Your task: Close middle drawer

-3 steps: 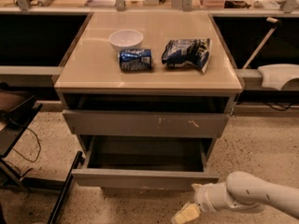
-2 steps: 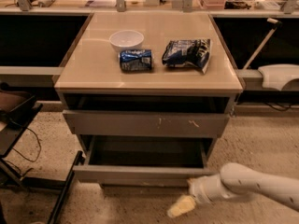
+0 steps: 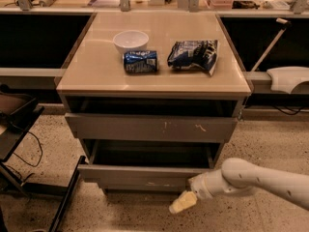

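Note:
The middle drawer (image 3: 140, 175) is a wide grey handleless box with a plain face. It stands pulled out below the scratched grey drawer face (image 3: 149, 127), with its dark inside showing. My gripper (image 3: 182, 203), pale yellow at the end of the white arm (image 3: 260, 180), comes in from the lower right. It sits just below and in front of the right part of the middle drawer's face, close to it. I cannot see whether it touches the face.
On the beige cabinet top (image 3: 96, 79) are a white bowl (image 3: 130, 39), a blue can on its side (image 3: 140, 62) and a blue chip bag (image 3: 194, 54). A black frame (image 3: 65, 197) stands on the speckled floor at left. A white device (image 3: 288, 79) is at right.
My gripper has moved forward and a little left, from low over the floor toward the middle drawer's face. The drawer face looks slightly further in.

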### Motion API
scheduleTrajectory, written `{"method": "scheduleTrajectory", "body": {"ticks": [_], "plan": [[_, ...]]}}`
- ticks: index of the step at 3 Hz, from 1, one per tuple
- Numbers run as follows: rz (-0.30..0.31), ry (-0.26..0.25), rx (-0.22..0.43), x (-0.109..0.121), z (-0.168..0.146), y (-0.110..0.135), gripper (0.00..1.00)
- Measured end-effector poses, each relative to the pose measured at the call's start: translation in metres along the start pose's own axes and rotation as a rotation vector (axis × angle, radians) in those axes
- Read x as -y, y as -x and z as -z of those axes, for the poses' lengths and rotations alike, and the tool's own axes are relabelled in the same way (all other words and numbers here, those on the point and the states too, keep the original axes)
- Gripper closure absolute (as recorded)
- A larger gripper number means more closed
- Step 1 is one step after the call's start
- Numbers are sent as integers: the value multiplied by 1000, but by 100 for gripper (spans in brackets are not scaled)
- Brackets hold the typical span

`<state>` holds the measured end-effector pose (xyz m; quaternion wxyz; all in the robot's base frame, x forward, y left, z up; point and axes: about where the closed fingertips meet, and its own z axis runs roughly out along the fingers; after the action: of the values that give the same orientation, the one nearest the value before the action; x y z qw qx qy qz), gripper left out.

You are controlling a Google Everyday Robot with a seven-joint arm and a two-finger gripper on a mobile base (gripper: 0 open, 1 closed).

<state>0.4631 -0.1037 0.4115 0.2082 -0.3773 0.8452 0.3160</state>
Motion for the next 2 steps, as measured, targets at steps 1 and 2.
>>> {"method": "scheduleTrajectory", "body": {"ticks": [1,2], "plan": [[3,2,4,2,-1,7,0],[9,11,30,22,-11,55,0]]}}
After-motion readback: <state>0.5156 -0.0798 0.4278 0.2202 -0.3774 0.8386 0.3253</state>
